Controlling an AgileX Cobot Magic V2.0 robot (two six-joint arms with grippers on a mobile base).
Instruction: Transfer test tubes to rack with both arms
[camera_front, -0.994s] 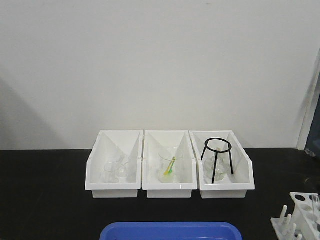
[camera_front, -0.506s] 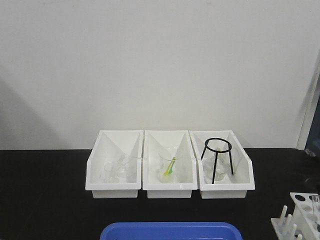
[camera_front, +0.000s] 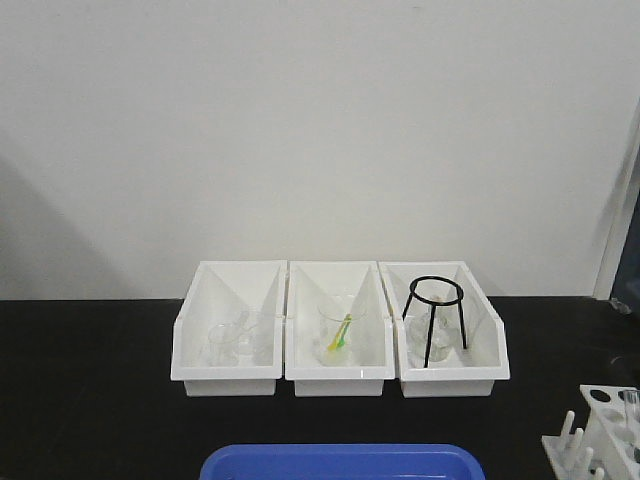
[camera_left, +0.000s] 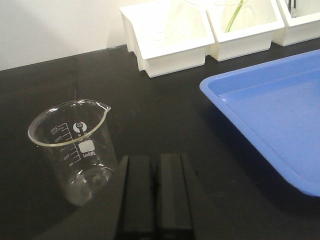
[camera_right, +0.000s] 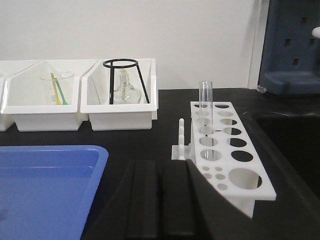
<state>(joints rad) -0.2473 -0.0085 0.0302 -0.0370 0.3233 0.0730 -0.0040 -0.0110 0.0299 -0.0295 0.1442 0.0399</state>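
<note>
One clear test tube stands upright in a far hole of the white rack, whose pegs run along its left side. In the front view the rack sits at the bottom right edge, with the test tube only faintly visible. My right gripper is shut and empty, low over the black table just left of the rack. Over on the left, my left gripper is also shut with nothing in it, right of a clear glass beaker. Neither arm shows in the front view.
Three white bins line the back, holding beakers, a yellow-green stick and a black tripod stand. A blue tray lies at the front middle, between the grippers. A dark blue unit stands behind the rack.
</note>
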